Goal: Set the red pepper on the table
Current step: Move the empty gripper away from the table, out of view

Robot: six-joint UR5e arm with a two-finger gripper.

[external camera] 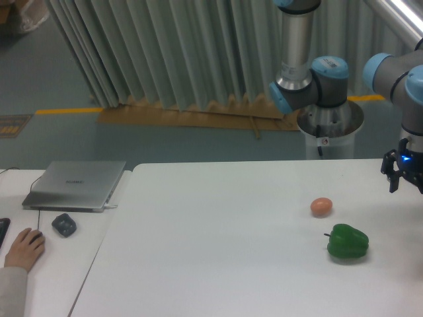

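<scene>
The table [218,238], broad and white, fills the lower frame; its far edge runs level just under the gripper, its rounded far-left corner lies well to the fingers' left, and its right side runs out of view below them. The arm [310,79] stands behind the far edge, its grey upright and blue-capped joints up and to the left of the fingers, with a second elbow straight above them. A narrower desk [46,264] abuts the table far off to the left, carrying a closed grey laptop [76,185].

The gripper [404,179] hangs at the right frame edge, above the table's far right part, a blue light glowing on its body. One dark finger points down; the rest is cut by the frame, so how far the fingers stand apart cannot be told, and nothing red shows between them. The red pepper is nowhere in view.

The green pepper [347,242] rests on the table, down and left of the fingers and well apart from them. A person's hand [25,247] lies on the desk at far left. The orange-brown ball [321,207] sits near the green pepper, left of and slightly below the fingers. A small dark object [64,225] lies just beside the hand. Wide bare tabletop stretches left of the fingers, beyond the ball.
</scene>
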